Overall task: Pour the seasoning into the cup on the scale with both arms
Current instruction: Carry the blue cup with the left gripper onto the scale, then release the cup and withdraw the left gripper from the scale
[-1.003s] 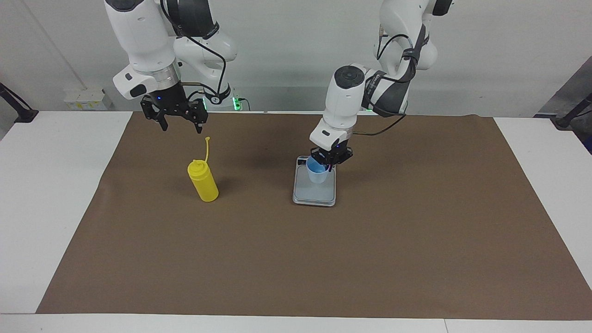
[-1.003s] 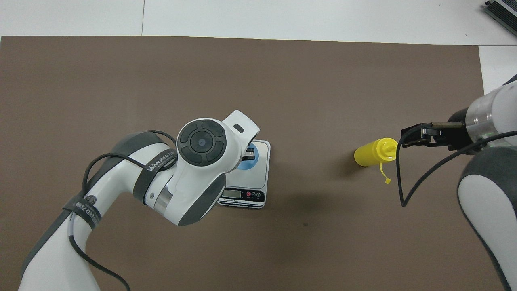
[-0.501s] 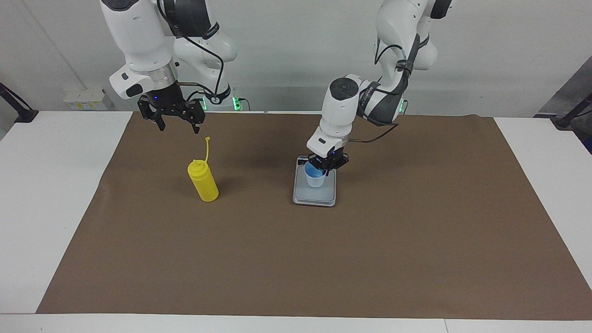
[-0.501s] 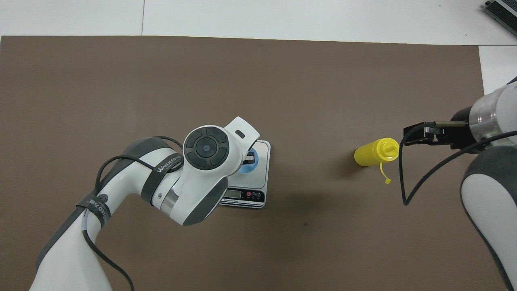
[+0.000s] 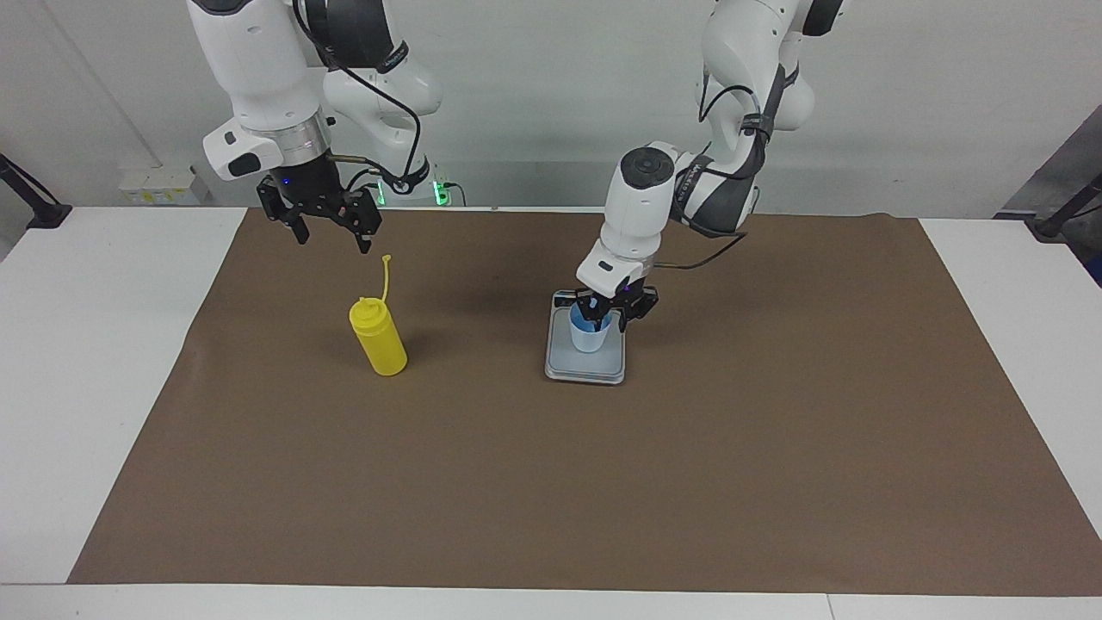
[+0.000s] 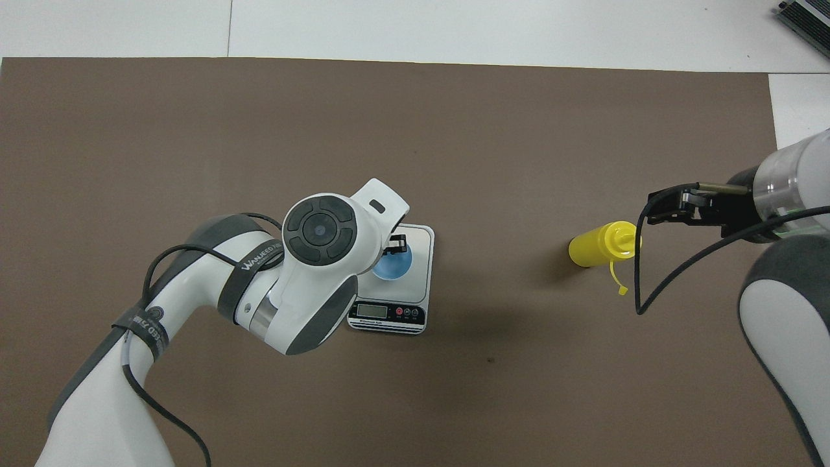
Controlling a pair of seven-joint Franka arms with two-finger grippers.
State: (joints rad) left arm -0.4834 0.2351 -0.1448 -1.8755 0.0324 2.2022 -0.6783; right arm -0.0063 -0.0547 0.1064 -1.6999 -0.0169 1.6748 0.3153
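The light-blue cup (image 5: 590,337) (image 6: 389,264) stands upright on the silver-grey scale (image 5: 594,368) (image 6: 421,272), whose display faces the robots. My left gripper (image 5: 608,324) hangs just over the cup's rim, open, one finger inside the cup and one outside; in the overhead view the arm's wrist covers most of it. The yellow seasoning bottle (image 5: 379,340) (image 6: 593,246) stands upright toward the right arm's end, its cap strap (image 5: 386,275) sticking up. My right gripper (image 5: 331,237) (image 6: 674,209) hovers open in the air above the mat beside the bottle, holding nothing.
A brown mat (image 5: 551,482) covers most of the white table (image 5: 86,344). A grey device (image 6: 804,16) lies at the table's corner farthest from the robots, toward the right arm's end. A unit with green lights (image 5: 441,191) sits between the arm bases.
My left gripper lowered the cup onto the scale and its fingers spread apart from the rim. The right gripper hovered almost still; the bottle stayed put.
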